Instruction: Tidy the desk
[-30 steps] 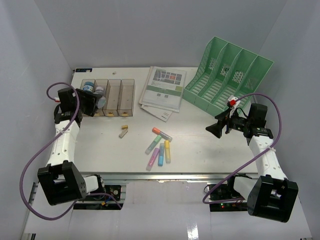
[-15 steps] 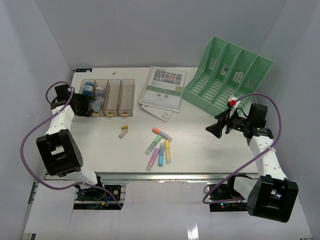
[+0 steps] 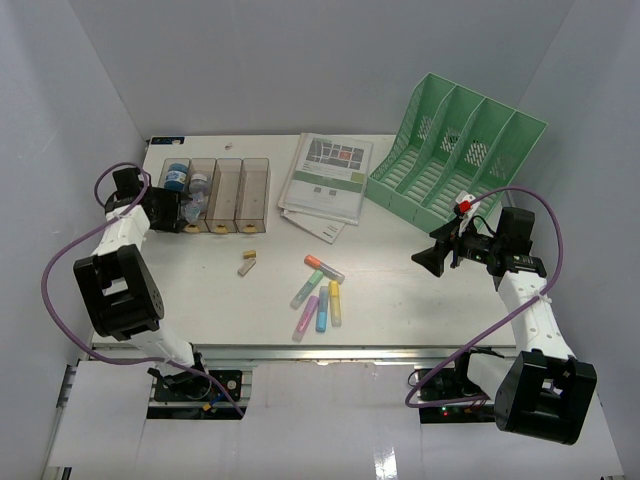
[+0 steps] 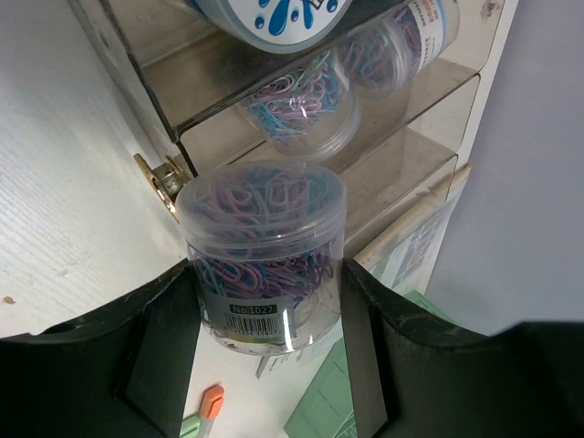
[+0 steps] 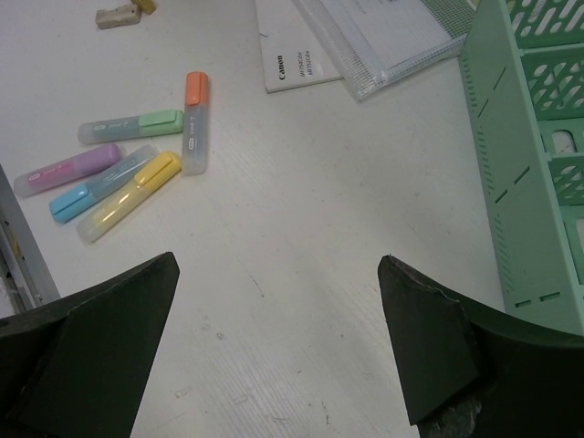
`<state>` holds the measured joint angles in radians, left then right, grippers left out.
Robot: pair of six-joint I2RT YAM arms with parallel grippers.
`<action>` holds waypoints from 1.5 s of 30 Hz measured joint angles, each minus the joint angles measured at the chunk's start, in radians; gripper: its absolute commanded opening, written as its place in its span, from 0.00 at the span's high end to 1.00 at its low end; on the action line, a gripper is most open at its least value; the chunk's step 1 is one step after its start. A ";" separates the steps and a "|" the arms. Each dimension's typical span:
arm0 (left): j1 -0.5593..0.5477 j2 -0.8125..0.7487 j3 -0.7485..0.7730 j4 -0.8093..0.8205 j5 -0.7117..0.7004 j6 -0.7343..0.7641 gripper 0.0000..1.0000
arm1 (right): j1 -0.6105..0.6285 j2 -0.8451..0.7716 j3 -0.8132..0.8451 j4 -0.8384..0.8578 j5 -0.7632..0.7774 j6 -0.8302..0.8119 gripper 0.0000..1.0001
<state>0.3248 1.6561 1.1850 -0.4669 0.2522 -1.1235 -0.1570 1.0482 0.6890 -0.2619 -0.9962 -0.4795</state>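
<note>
My left gripper is shut on a clear jar of coloured paper clips. It holds the jar tilted, close to the front wall of the smoky compartment tray at the back left of the white desk. A blue-lidded jar lies in the tray's left compartment. My right gripper hangs open over bare desk at the right, nothing between its fingers.
Several highlighters lie loose at the desk's front middle, with a small beige piece to their left. Booklets lie at the back centre. A green file rack stands back right.
The left arm has swung its elbow back and to the left, with the jar still held at the tray's front. The right arm has not moved.
</note>
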 measured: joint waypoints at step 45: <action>-0.015 -0.208 -0.087 0.180 0.093 0.288 0.02 | 0.003 0.032 0.000 -0.041 -0.026 -0.072 0.02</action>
<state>0.3099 1.4479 1.0979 -0.2865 0.3456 -0.8354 -0.1542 1.0799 0.6889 -0.3025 -1.0218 -0.5513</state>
